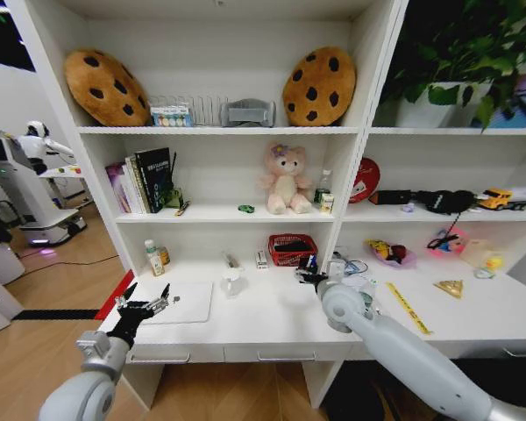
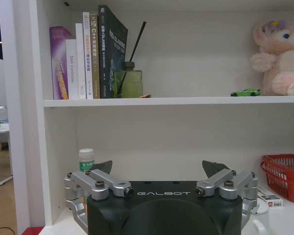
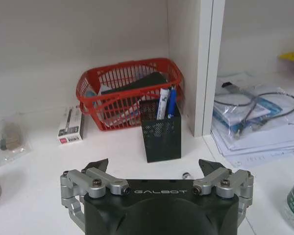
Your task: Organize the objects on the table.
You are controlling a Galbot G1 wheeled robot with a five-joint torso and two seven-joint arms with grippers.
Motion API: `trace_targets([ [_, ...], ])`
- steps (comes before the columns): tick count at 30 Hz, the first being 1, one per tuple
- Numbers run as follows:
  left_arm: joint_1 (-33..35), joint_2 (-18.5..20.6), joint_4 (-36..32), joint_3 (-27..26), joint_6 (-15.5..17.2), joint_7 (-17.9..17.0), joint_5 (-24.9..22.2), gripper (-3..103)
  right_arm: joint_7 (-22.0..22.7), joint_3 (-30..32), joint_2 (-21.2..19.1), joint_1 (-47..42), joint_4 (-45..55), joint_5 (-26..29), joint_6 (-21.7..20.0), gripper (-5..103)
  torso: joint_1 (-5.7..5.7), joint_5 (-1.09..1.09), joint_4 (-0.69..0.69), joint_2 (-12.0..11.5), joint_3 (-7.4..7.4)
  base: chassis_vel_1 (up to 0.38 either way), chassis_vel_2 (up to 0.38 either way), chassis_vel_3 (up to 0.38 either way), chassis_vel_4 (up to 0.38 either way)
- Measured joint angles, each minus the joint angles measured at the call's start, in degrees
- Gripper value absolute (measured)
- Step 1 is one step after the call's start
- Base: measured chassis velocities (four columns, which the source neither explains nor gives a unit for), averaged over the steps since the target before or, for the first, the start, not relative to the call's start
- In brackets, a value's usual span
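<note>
- The left tool [image 1: 145, 306] hovers over the front-left of the white surface [image 1: 272, 320], fingers spread and empty, just above the white board [image 1: 177, 302], which lies flat.
- The right tool [image 1: 309, 277] hangs over the middle of the surface, fingers apart, holding nothing; it faces a black mesh pen holder [image 3: 160, 136].
- That holder stands upright with a white marker [image 3: 162, 103] and a blue pen [image 3: 172, 102] in it, but one more pen lies loose in front of it.
- Just behind it sits a red basket [image 3: 129, 91] with items inside, and a small flat box [image 3: 71, 125] lies beside the basket.
- Also left loose, by my reading: a yellow ruler [image 1: 408, 308] to the right, a small bottle [image 1: 153, 258] near the left wall and bagged cables [image 3: 254, 115] past the divider.
- On the shelf above, a green toy car [image 2: 246, 92] sits beside the pink teddy bear [image 2: 279, 59].
</note>
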Motion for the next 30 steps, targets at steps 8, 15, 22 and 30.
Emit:
trace_targets([
  [8,0.0,0.0,0.0,0.0,0.0,0.0,0.0,100,-13.7,5.1,-1.8,-3.5,-6.0,-2.9,-3.9,100,0.01,0.0,0.01,0.0,0.0,0.0,0.0,0.0,0.0],
  [15,0.0,0.0,0.0,0.0,0.0,0.0,0.0,100,-18.1,6.0,-2.3,-1.0,-10.3,-0.8,-7.0,100,0.01,0.0,0.02,0.0,0.0,0.0,0.0,0.0,0.0],
  [22,0.0,0.0,0.0,0.0,0.0,0.0,0.0,100,-16.3,5.9,-2.1,-0.6,-10.6,2.1,-8.7,100,0.01,-0.01,0.01,0.0,0.0,0.0,0.0,0.0,0.0],
  [30,0.0,0.0,0.0,0.0,0.0,0.0,0.0,100,-20.5,6.2,-2.7,1.1,-16.5,3.8,-11.6,96,0.01,0.0,0.01,0.0,0.0,0.0,0.0,0.0,0.0],
])
